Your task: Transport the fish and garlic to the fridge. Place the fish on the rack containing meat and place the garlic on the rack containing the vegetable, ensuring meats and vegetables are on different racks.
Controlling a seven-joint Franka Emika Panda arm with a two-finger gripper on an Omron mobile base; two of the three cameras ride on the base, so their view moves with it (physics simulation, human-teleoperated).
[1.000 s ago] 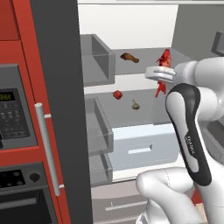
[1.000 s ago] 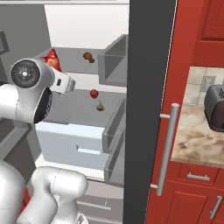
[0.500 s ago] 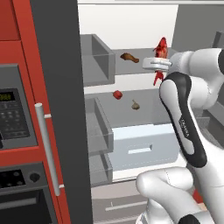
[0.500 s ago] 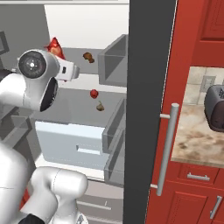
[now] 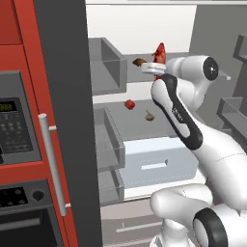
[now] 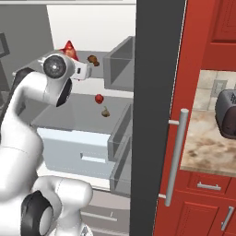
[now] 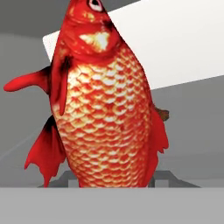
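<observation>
The fridge [image 5: 62, 72] stands open, its dark grey door [image 6: 156, 92] swung wide. My gripper [image 5: 156, 67] is shut on the fish [image 5: 159, 50], which points upright at the height of the upper rack [image 5: 132, 75]. In the hand view the fish [image 7: 105, 100] hides the fingertips. A brown piece of meat [image 5: 139, 61] lies on that upper rack, just left of the fish [image 6: 69, 47]. The garlic [image 5: 149, 115] sits on the lower rack [image 5: 140, 128] beside a small round red item [image 5: 129, 104]. From the right I see the meat [image 6: 93, 60] and the garlic [image 6: 106, 112].
Grey bins [image 5: 103, 65] jut from the fridge's left side beside the racks. A pale drawer [image 5: 159, 161] sticks out below the lower rack. A red-framed wall oven [image 5: 19, 120] stands to the left. A toaster [image 6: 228, 113] rests on the counter to the right.
The arm has carried the fish left and deeper into the fridge, at the height of the upper rack, closer to the meat. The grip stays the same.
</observation>
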